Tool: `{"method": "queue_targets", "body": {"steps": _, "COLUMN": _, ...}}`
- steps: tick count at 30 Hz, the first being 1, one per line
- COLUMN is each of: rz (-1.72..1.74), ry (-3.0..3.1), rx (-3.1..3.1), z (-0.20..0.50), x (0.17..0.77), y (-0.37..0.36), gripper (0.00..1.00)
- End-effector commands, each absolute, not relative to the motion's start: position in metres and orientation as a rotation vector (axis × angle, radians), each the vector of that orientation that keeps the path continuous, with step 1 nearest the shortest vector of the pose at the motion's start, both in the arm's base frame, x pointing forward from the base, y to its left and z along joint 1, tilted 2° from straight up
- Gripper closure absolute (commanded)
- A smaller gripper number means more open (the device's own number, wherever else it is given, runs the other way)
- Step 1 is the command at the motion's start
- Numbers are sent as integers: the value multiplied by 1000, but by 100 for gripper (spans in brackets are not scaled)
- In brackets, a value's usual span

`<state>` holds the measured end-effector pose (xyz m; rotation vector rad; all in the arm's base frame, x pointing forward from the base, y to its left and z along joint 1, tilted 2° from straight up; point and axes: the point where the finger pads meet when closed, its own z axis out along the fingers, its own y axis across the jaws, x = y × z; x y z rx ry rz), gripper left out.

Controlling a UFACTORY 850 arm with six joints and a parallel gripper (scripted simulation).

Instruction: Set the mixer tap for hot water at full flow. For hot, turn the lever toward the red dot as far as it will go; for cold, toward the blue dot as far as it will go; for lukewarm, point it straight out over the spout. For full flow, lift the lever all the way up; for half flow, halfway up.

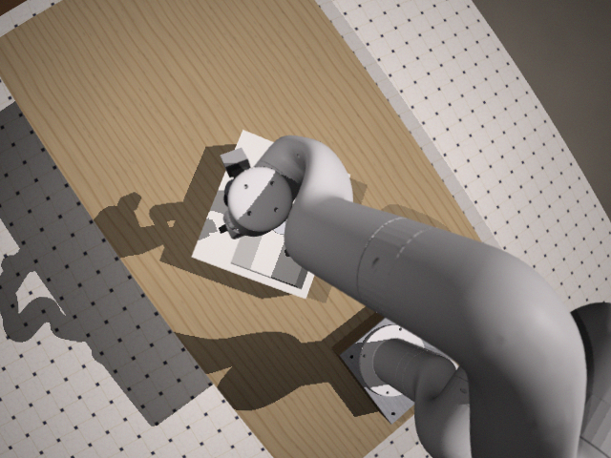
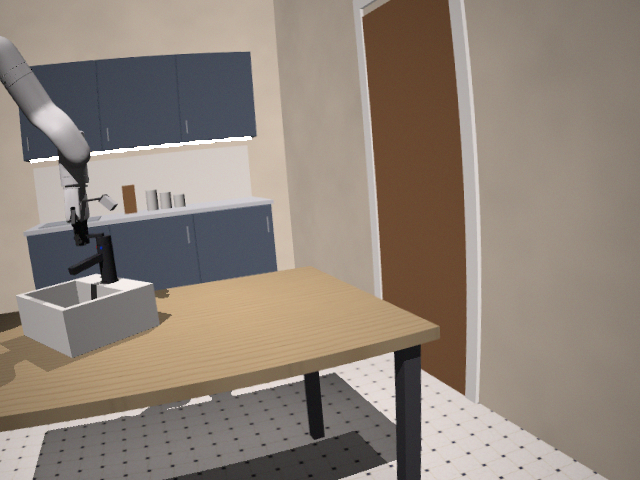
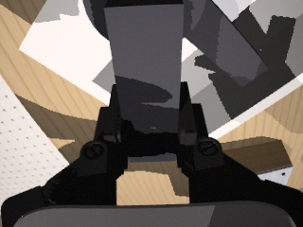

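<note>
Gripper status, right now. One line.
Gripper: closed on the tap lever, one finger pressed against each side of it.

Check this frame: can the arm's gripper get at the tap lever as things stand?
Yes, it seems it already has. In the wrist view the gripper is shut on the dark lever, fingers pressed against its sides. Nothing stands between them; the sink sits below.
</note>
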<state>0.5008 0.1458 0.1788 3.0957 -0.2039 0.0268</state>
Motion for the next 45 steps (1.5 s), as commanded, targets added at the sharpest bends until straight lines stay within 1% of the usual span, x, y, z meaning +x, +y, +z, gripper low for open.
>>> {"method": "queue_targets", "body": {"steps": 1, "rz": 30, "ry": -204, "rx": 3096, "z": 180, "x": 502, "y": 146, "gripper": 100}}
{"method": "queue_targets", "body": {"steps": 36, "rz": 30, "ry": -204, "rx": 3096, "z": 180, "x": 502, "y": 146, "gripper": 100}}
{"method": "queue_targets", "body": {"steps": 45, "rz": 30, "ry": -204, "rx": 3096, "z": 193, "x": 506, "y": 146, "gripper": 100}}
